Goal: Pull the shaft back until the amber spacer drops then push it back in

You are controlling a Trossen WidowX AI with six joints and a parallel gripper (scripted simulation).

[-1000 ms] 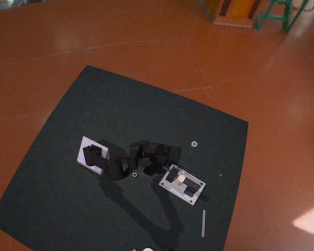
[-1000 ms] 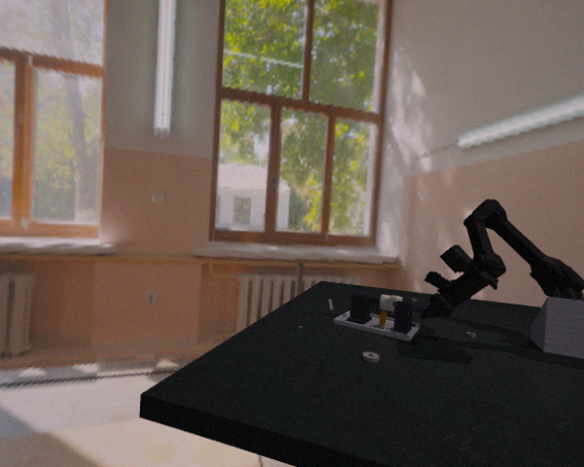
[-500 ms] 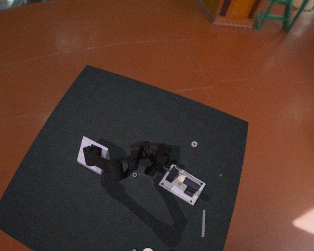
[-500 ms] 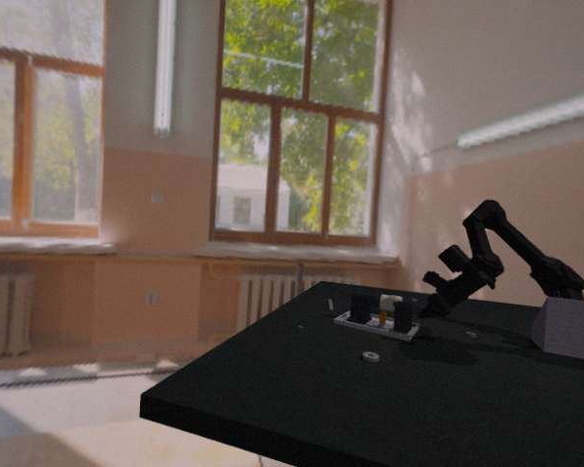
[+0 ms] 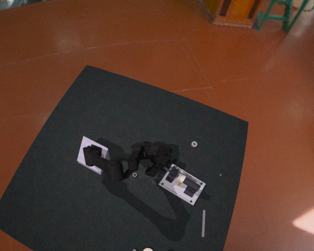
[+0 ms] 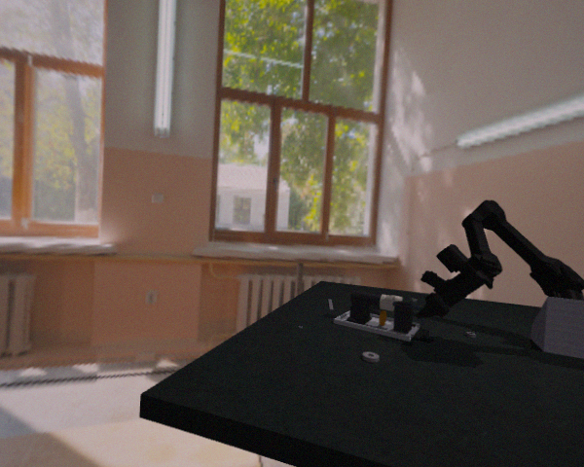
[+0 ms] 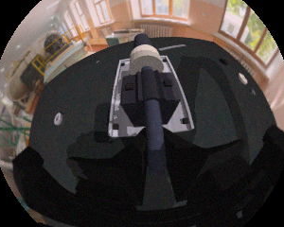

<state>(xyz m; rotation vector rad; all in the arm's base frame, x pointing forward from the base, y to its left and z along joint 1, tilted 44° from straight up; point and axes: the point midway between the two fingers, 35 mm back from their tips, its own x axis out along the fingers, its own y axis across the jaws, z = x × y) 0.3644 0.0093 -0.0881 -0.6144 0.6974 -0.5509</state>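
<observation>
My gripper (image 5: 163, 167) (image 6: 420, 312) (image 7: 152, 130) is shut on the dark shaft (image 7: 154, 125), outside the smaller support block (image 5: 171, 175) (image 6: 402, 316) (image 7: 147, 101). The shaft runs through that block towards the big housing block (image 5: 192, 184) (image 6: 360, 307). Cream spacers (image 5: 181, 178) (image 6: 389, 302) (image 7: 146, 59) are around the shaft between the blocks. The amber spacer (image 5: 179, 183) (image 6: 383, 318) is below them, off the shaft line and low over the base plate (image 5: 169, 186) (image 7: 133, 130), near the cream spacers' housing side. Whether the shaft tip is inside the housing is hidden.
A pale ring (image 5: 194, 146) (image 6: 364, 357) lies beside the plate. A smaller ring (image 5: 134, 176) lies near the arm. A pale strip (image 5: 203, 223) (image 6: 330, 304) (image 7: 172, 46) lies beyond the housing end. The arm stands on a pale box (image 5: 81, 153) (image 6: 574, 326).
</observation>
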